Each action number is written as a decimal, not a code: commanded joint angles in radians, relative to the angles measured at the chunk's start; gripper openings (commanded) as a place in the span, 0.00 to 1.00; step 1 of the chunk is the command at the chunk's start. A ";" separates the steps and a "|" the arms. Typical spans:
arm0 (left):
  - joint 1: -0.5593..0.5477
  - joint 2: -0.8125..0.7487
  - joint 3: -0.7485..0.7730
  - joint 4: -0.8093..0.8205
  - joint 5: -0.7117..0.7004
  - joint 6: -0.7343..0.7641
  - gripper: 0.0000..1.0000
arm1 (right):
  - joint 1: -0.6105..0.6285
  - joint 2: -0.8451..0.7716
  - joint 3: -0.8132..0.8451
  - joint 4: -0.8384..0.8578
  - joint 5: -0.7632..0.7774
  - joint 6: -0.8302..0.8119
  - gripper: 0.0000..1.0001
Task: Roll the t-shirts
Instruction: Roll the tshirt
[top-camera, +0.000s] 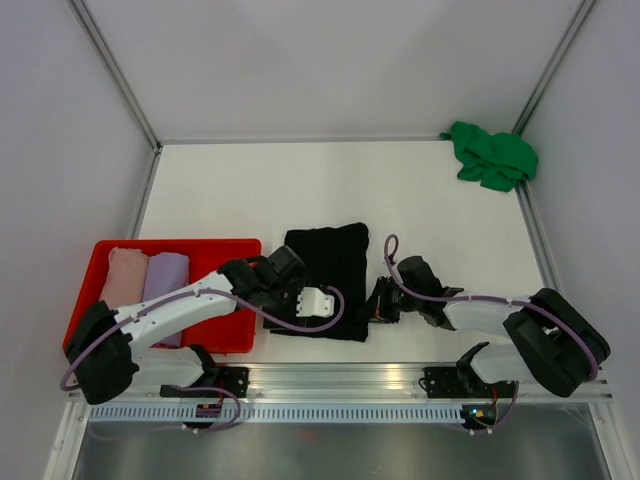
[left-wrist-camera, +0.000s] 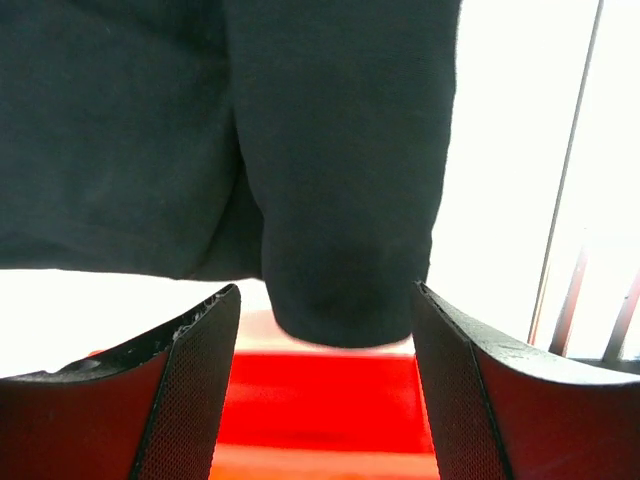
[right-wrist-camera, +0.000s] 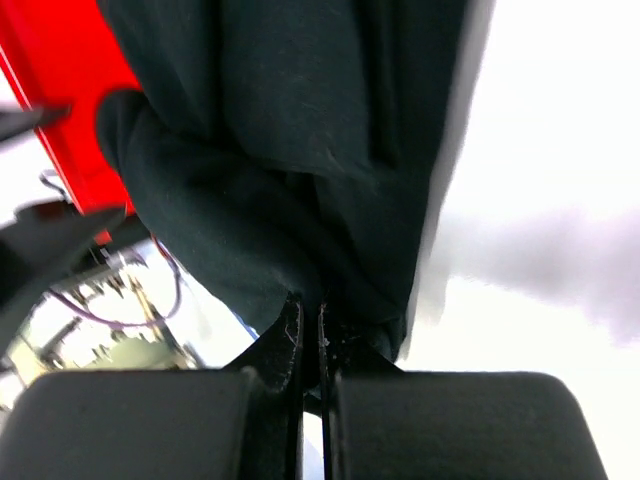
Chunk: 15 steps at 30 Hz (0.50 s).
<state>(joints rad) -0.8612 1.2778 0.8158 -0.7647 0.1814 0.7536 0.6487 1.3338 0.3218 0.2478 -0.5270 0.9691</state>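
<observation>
The black t-shirt lies folded in the middle of the table. It is soft, light and floppy, so I think it is best to grab it by the near edge, at both corners. My right gripper is pinched tight on that edge. My left gripper is wide open, with a fold of the shirt just ahead of it.

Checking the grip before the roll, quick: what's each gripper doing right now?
Left gripper: open around a fold of the black t-shirt.
Right gripper: closed on the black t-shirt.

Red tray bars the left (green t-shirt far-right).
</observation>
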 joint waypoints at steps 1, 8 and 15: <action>-0.065 -0.089 -0.027 -0.008 -0.072 0.015 0.74 | -0.034 -0.030 0.005 0.016 0.022 0.089 0.00; -0.153 -0.077 -0.063 0.062 -0.157 -0.074 0.74 | -0.043 0.007 -0.013 0.071 0.036 0.198 0.00; -0.188 -0.034 -0.138 0.117 -0.209 -0.119 0.75 | -0.072 -0.024 -0.035 0.079 0.071 0.220 0.00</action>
<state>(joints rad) -1.0424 1.2083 0.7261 -0.7139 0.0502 0.6903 0.5888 1.3308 0.2981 0.2848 -0.4969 1.1549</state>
